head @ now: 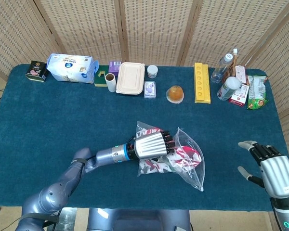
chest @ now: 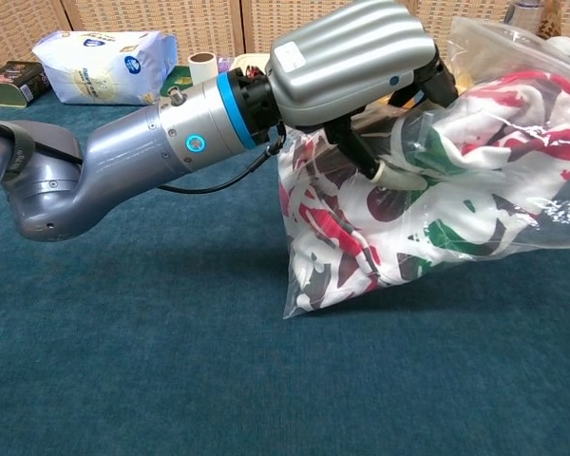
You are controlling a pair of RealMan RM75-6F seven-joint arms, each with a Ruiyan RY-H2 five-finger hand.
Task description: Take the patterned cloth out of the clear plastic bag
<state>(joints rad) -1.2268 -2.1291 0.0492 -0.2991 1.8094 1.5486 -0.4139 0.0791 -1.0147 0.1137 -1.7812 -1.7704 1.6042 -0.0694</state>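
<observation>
The clear plastic bag [head: 189, 166] hangs from my left hand [head: 151, 145] over the front middle of the blue table [head: 48, 120]. Inside it sits the crumpled white cloth [head: 179, 156] with red, green and dark patches. In the chest view my left hand [chest: 351, 59] grips the bag [chest: 513, 57] at its upper left, with fingers curled down against the cloth [chest: 408, 214]. The bag's lower corner hangs just over the table [chest: 123, 361]. My right hand [head: 271, 167] hovers at the front right edge, fingers apart and empty, well clear of the bag.
Along the back edge stand a black tin [head: 36, 70], a tissue pack [head: 71, 67], a paper roll [head: 110, 82], a beige lunch box [head: 130, 78], an orange item [head: 175, 94], a yellow tray [head: 201, 83], bottles [head: 221, 67] and snack packs [head: 256, 91].
</observation>
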